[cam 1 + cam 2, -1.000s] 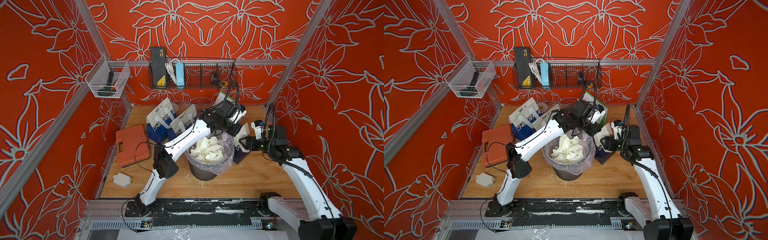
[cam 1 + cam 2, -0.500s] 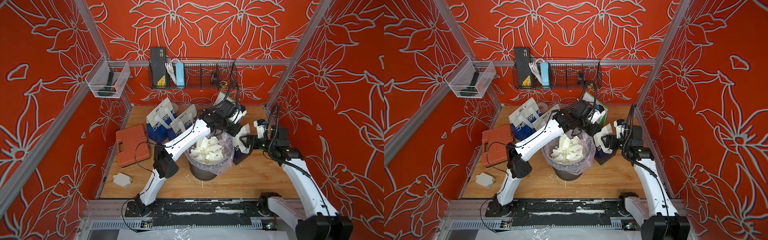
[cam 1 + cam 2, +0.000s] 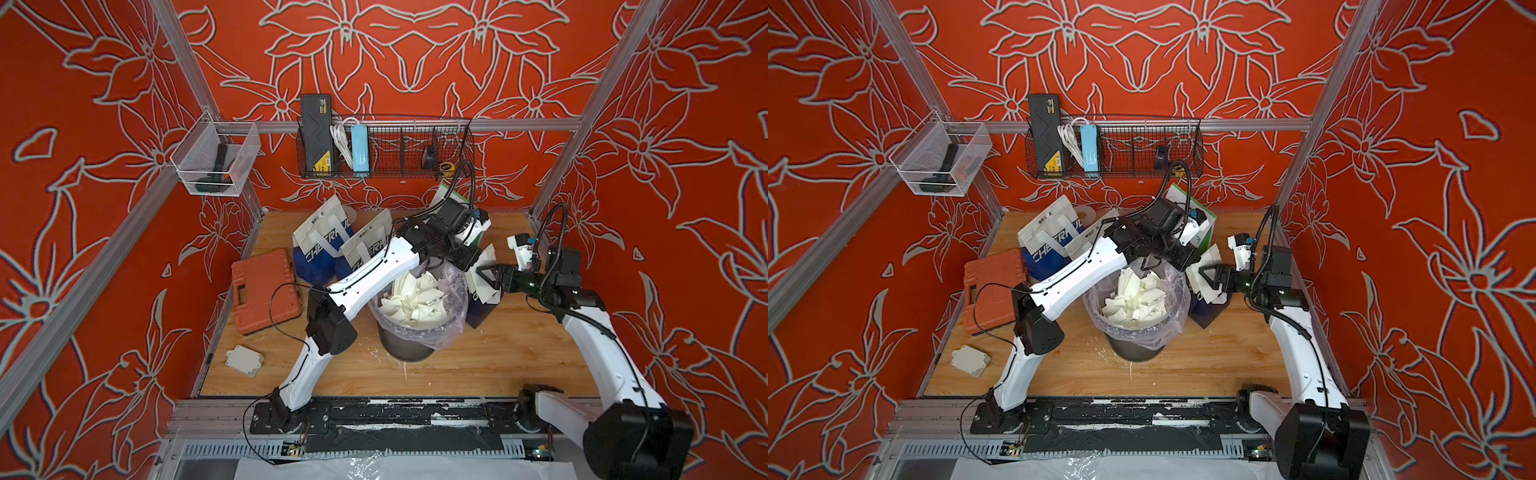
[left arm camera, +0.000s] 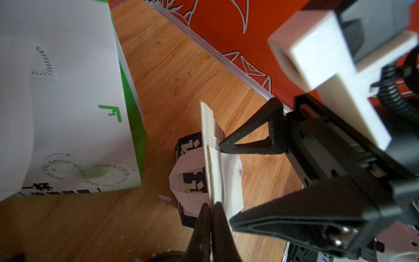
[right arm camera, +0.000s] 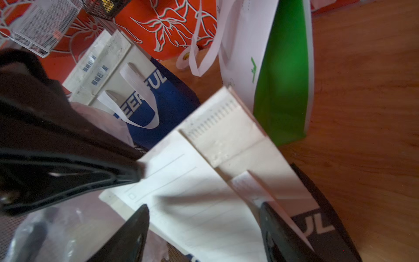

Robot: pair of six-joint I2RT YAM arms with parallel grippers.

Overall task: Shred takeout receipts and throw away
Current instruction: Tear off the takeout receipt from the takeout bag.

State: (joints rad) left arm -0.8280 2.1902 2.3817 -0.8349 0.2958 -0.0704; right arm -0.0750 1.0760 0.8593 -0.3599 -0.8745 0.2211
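White paper, a takeout receipt (image 5: 186,181), sits at two o'clock off the lined bin (image 3: 405,353) of torn scraps (image 3: 415,297). The left gripper (image 4: 209,207) pinches it tight, and the right gripper (image 5: 204,206) straddles it with jaws spread.

I work inside a purpose-built robot test cell, a lab booth rather than a home or shop. Silver aluminium frame rails (image 3: 519,123) box me in, and between them hang red panels printed with pale flower outlines (image 3: 415,62), a backdrop more than walls. The floor is a plain wooden board (image 3: 478,365). My white-and-black left arm (image 3: 365,274) and right arm (image 3: 598,345) stand on a black metal base rail (image 3: 395,419) along the lower edge of the frame. At upper centre a black wire basket (image 3: 399,160) holds a black power unit (image 3: 316,137) and coiled white cable (image 3: 338,141). At left centre lies an orange plastic tool case (image 3: 262,291).
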